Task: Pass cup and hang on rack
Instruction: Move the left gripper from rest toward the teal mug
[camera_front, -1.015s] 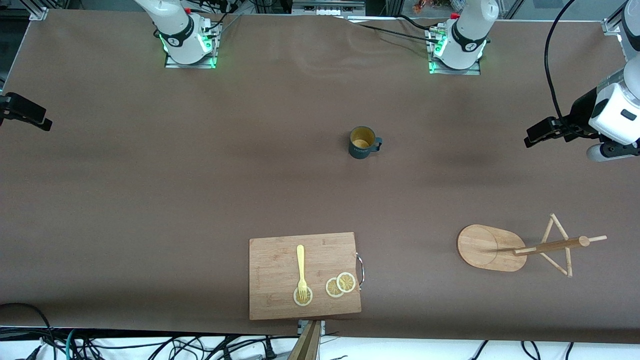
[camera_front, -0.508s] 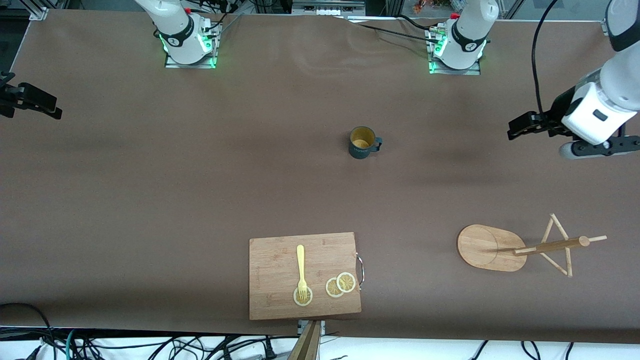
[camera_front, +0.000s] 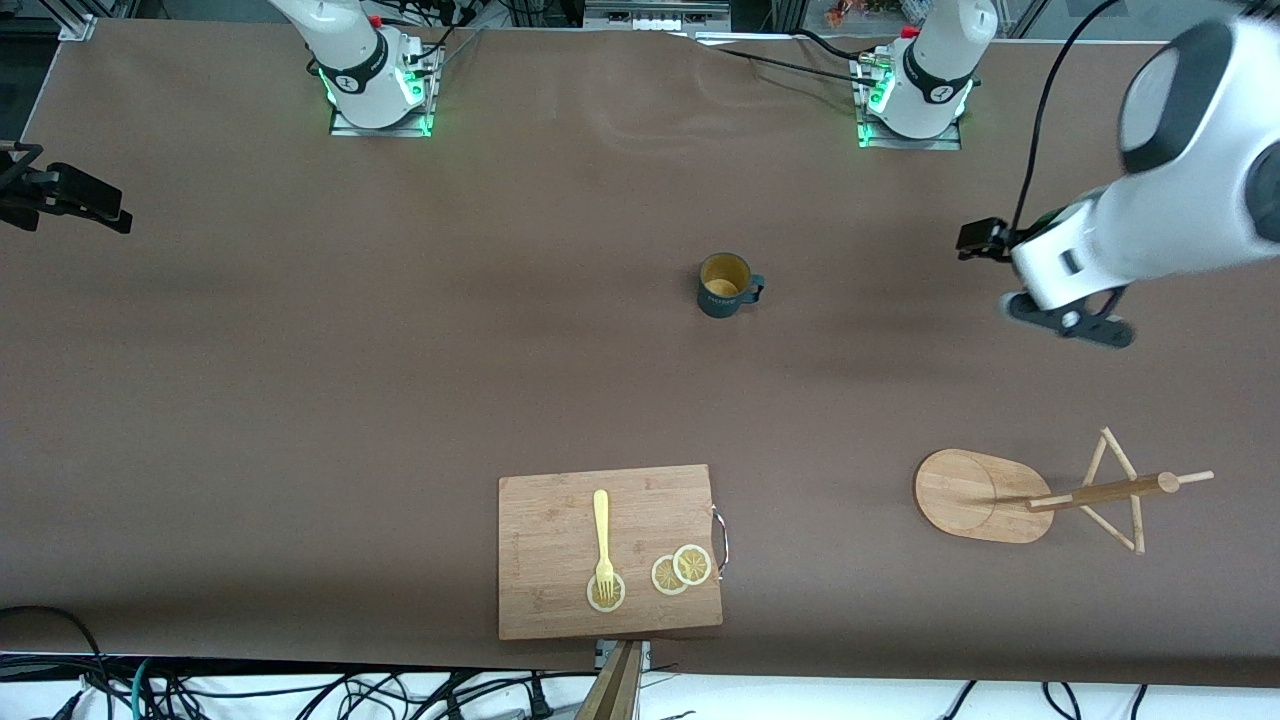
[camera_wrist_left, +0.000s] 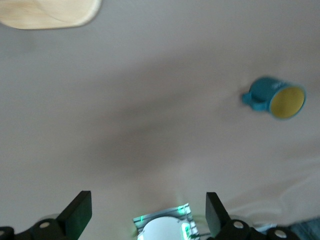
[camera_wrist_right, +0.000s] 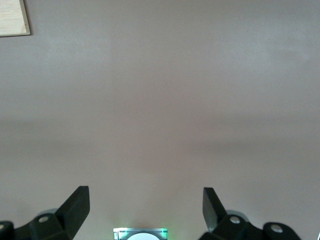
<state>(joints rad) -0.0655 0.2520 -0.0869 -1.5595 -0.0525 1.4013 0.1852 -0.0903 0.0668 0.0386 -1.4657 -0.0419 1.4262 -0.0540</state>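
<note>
- In the last second my left gripper (camera_wrist_left: 145, 212) has travelled from the left arm's end of the table toward the middle, and it has also sunk closer to the table. It hangs now over bare table between that end and the cup (camera_front: 727, 285).
- My left fingers (camera_wrist_left: 77, 212) are spread wide and hold nothing.
- My right gripper (camera_wrist_right: 145, 210) has shifted only a little, at the right arm's end of the table. It is also spread and empty. I judge that this arm waits.
- The cup stands upright near the middle of the table and nothing touches it. Its handle points toward the left arm's end.
- The rack (camera_front: 1040, 495) stands nearer to the front camera than the cup, toward the left arm's end, well apart from the cup.
- I think this means my left arm is only at the approach. The grasp, the pass and the hanging are not yet done.
- In the front view my left arm's white body covers my left gripper only partly, and my right gripper is cut off at the edge.
- The left wrist view shows only a corner of the rack's base, and the cup looks blurred there.
- The cutting board (camera_front: 610, 550), with a fork (camera_front: 602, 540) and lemon slices (camera_front: 680, 570), takes no part.
</note>
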